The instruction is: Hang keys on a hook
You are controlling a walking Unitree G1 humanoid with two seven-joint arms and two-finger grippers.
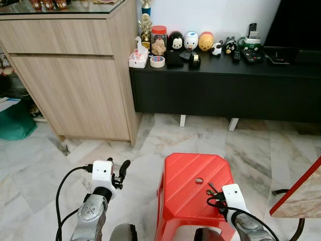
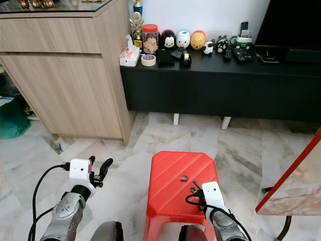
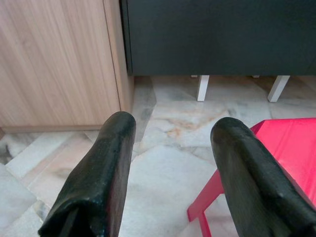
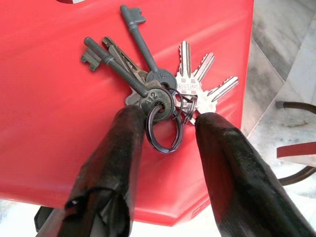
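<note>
On the red stool (image 1: 193,188), seen from the head, one bunch of keys (image 1: 212,191) lies just ahead of the right claw (image 1: 216,197). Along the right wrist, about six keys fan from one dark ring (image 4: 163,129) between its parted fingers (image 4: 111,163), ungripped. Beside the stool, the left claw (image 3: 170,168) is wide open and empty above the floor (image 3: 168,143).

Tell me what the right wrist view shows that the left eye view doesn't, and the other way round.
Right wrist view alone: the bunch of keys up close, dark old-style keys and silver ones fanned out on a ring, lying between the right gripper's open jaws.

Left eye view alone: the wooden cabinet, the black sideboard with its toys and tape, and the left gripper raised over the floor.

Both: the red stool, the keys on it, and the marble floor.
</note>
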